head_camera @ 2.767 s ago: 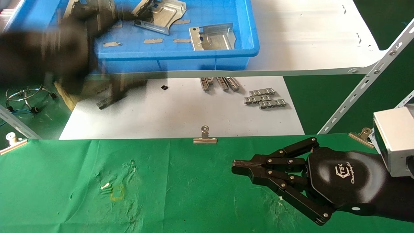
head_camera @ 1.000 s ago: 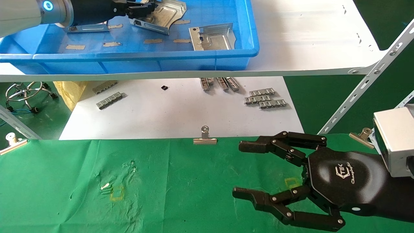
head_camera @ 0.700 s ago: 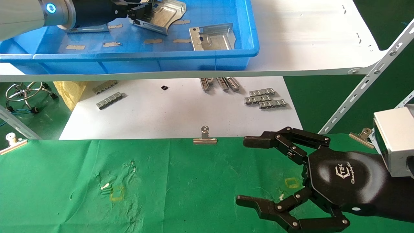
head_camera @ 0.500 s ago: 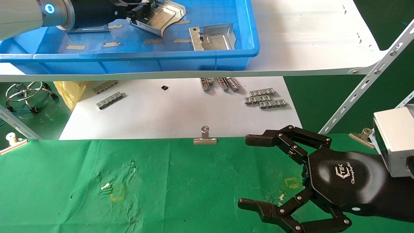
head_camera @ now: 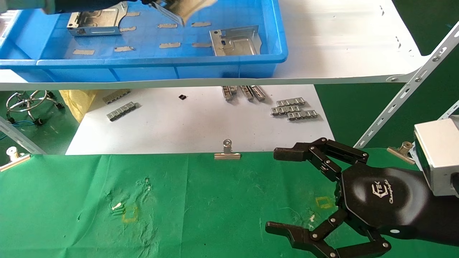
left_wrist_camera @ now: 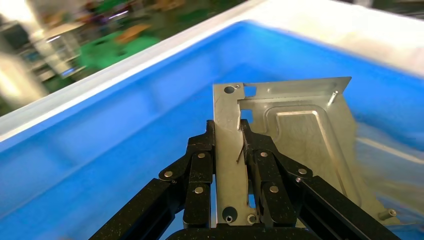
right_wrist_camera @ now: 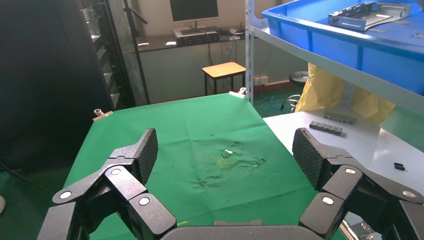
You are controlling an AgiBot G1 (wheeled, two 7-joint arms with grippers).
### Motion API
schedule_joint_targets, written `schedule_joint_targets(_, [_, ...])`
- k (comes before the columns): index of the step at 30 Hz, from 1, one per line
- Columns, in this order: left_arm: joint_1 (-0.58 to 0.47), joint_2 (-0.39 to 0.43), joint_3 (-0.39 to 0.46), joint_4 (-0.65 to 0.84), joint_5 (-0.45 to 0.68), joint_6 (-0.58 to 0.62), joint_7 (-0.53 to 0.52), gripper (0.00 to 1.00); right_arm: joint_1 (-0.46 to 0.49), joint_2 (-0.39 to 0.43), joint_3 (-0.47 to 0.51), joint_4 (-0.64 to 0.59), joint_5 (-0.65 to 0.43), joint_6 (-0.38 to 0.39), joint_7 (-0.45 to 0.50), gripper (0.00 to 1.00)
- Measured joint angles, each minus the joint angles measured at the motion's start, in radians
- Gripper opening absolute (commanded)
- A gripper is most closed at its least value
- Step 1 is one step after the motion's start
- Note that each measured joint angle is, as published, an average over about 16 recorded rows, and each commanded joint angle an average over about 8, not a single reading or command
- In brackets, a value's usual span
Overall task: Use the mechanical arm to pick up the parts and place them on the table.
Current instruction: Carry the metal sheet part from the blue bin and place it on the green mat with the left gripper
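Nearest, the right claw (head_camera: 283, 191), a black jointed hand with a glossy logo shell and a silver boxy wrist, hovers over the wrinkled green cloth counter (head_camera: 200, 200) with its fingers (head_camera: 324, 156) spread wide apart and nothing between them; a small yellow square mark (head_camera: 324, 202) lies on the cloth within that gap. A second yellow mark (head_camera: 129, 213) sits well off toward the robot's left on the same cloth. At the counter's far edge a silver binder clip (head_camera: 227, 152) grips the cloth.

Beyond the counter lies a white board (head_camera: 200, 125) scattered with small grey ridged strips (head_camera: 294, 108). Above and behind it, a blue plastic tray (head_camera: 200, 62) rests on a white shelf (head_camera: 344, 39). Inside the tray, two shiny silver stamped sheet-metal plates lie flat: one (head_camera: 236, 41) near its front right corner, one (head_camera: 96, 22) toward its left.

Farthest, over the tray's back part, the left claw (left_wrist_camera: 239, 137) is pressed together on a third silver ribbed plate (left_wrist_camera: 295, 145), its black riveted fingers (left_wrist_camera: 200, 170) pinching one flanged edge, the plate tilted and lifted clear of the blue floor.
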Motion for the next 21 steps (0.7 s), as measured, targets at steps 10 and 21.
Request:
schedule_joint_targets(10, [0.071,-0.122,-0.009,-0.154,-0.105,0.378,0.12,0.0,0.0,0.0,0.0,0.0,0.0,0.0,0.0,1.0])
schedule_joint_targets(21, [0.296,-0.345,0.1,-0.531,-0.336,0.459,0.206,0.0,0.0,0.0,0.0,0.0,0.0,0.0,0.0,1.0])
